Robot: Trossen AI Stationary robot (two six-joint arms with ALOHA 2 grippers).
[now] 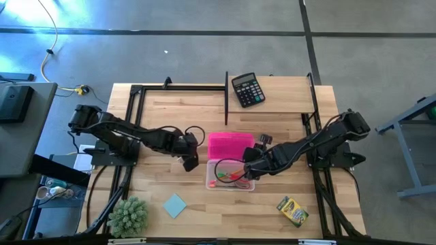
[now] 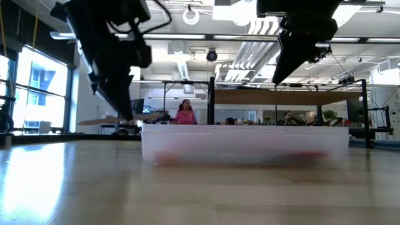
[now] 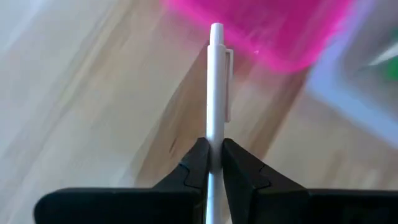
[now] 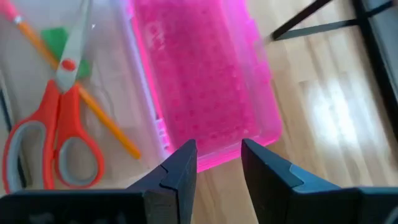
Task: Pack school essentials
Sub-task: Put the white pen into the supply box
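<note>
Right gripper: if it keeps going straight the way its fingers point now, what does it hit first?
Most likely the pink lid. The right gripper is open and aimed at the lid's near edge, beside the clear box. How far above it the fingers sit is unclear.

The lower end of the white pen point(image 3: 216, 93) is hidden between the fingers of the left gripper point(image 3: 214, 163). The red-handled scissors point(image 4: 53, 124) are cut off by the right wrist picture's edge. In the low view, the contents of the clear box point(image 2: 244, 144) are blurred to a red smear.

Red-handled scissors point(image 4: 53, 134), orange pencil point(image 4: 93, 109), green eraser point(image 4: 55, 38) inside clear box, centre; white pen point(image 3: 216, 93) pinched left of it; crayon box point(image 1: 292, 210) lower right; blue notepad point(image 1: 175, 205) lower left.
</note>
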